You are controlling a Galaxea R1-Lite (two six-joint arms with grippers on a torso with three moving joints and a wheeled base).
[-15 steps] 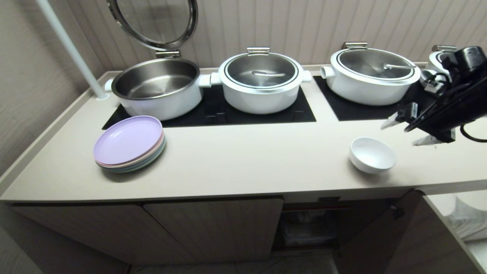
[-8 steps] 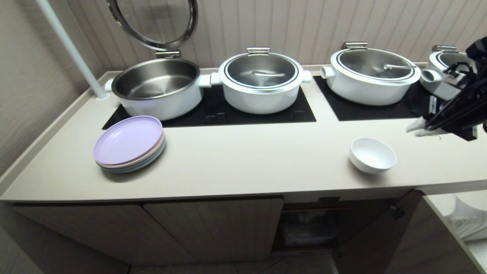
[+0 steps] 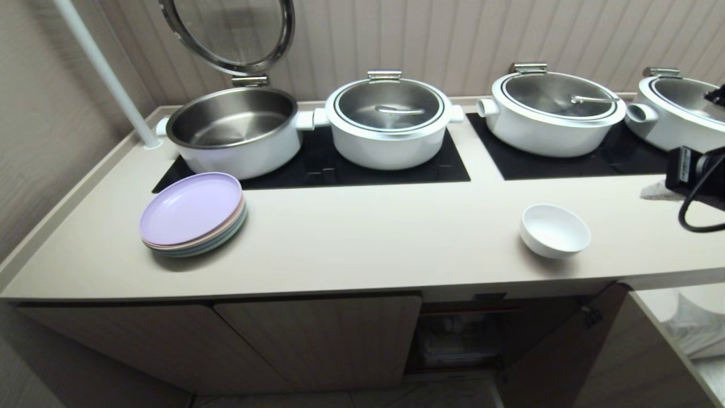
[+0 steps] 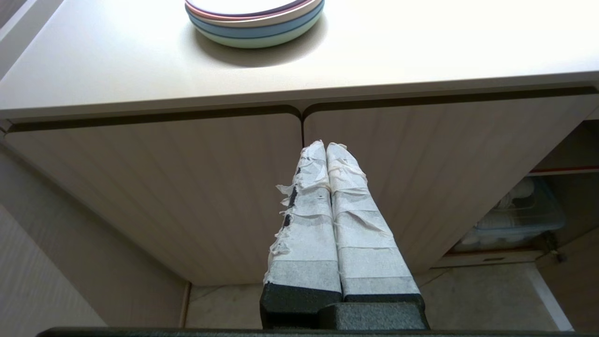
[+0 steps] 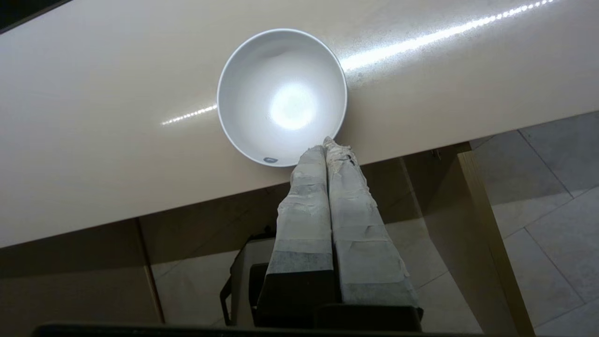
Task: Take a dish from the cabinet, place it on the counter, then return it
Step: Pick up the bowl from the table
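The dish [image 3: 555, 229], a small white bowl, stands upright on the counter [image 3: 368, 238] near its front right edge. In the right wrist view the dish [image 5: 282, 96] shows empty from above. My right gripper [image 5: 326, 144] is shut on nothing and hovers apart from the dish. In the head view my right gripper [image 3: 654, 191] shows only its tip at the right edge. Below the dish, the cabinet [image 3: 459, 334] stands open. My left gripper [image 4: 326, 145] is shut and parked low in front of closed cupboard doors.
A stack of pastel plates [image 3: 192, 215] lies on the counter's left. Behind are an open pot [image 3: 235, 127] and lidded pots [image 3: 388, 122] [image 3: 552, 113] [image 3: 679, 110] on black glass panels [image 3: 340, 164]. A white pole [image 3: 107, 73] stands far left. The cabinet door [image 3: 566, 351] swings out right.
My right gripper has shut its jaws and drawn away to the right, almost out of the head view. The dish has stayed where it was on the counter.
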